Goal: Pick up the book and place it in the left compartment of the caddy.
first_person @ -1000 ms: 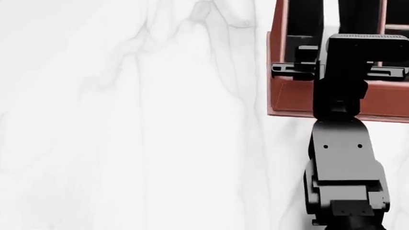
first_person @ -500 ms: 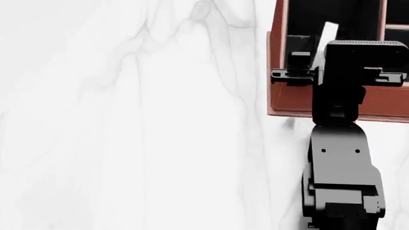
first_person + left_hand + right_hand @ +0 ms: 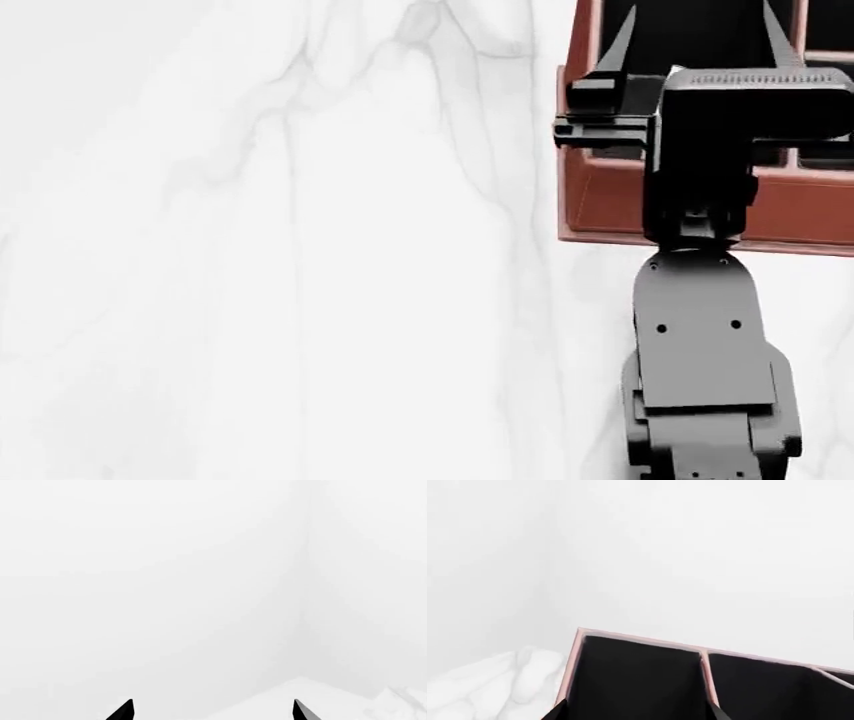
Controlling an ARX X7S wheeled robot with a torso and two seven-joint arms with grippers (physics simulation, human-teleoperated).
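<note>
right gripper (image 3: 694,40) hangs over the caddy (image 3: 607,205) near the counter's far right, jaws apart, book's thin, stiff, probably slippery, and already let go in the caddy

Flat, bright, even light throughout; no clear source. Left wrist view nearly washed out to white, only faint grey gradients. Marble table (image 3: 267,250) pale, veins soft. Caddy (image 3: 607,210) interior solid black, no detail. Slight shadow under its near edge. Renders sharp, no edge distortion.
</note>
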